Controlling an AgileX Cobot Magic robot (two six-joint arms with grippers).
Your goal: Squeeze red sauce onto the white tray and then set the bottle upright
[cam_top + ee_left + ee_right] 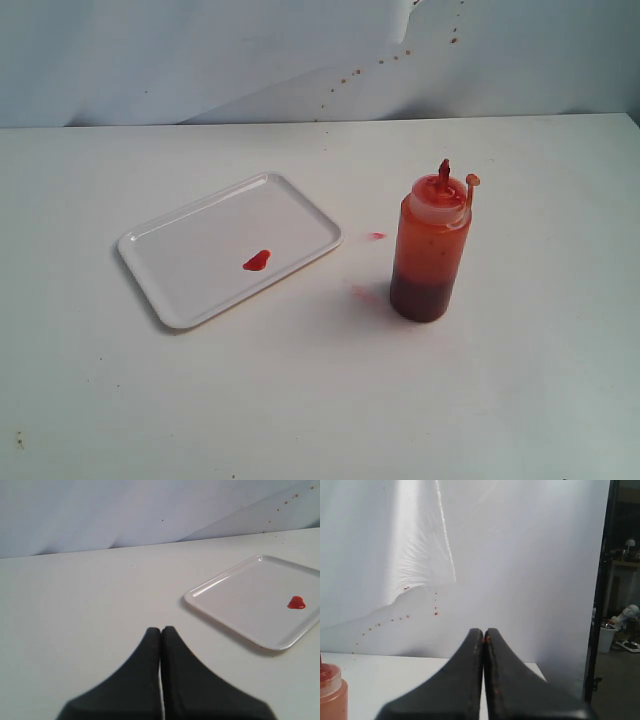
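The white tray (230,248) lies flat on the table, left of centre, with a small blob of red sauce (257,261) on it. The bottle (430,245) stands upright to the tray's right, red nozzle up, tip cap hanging off to the side, dark sauce at its bottom. No gripper shows in the exterior view. In the left wrist view my left gripper (161,629) is shut and empty above bare table, with the tray (240,600) and sauce blob (296,602) ahead of it. My right gripper (484,630) is shut and empty, raised toward the backdrop; the bottle's shoulder (331,690) shows at the view's edge.
Two small red sauce spots (376,236) mark the table between tray and bottle. A white backdrop sheet (200,50) with brown specks hangs behind the table. Past the table's right end, a dark post (600,590) and room clutter show.
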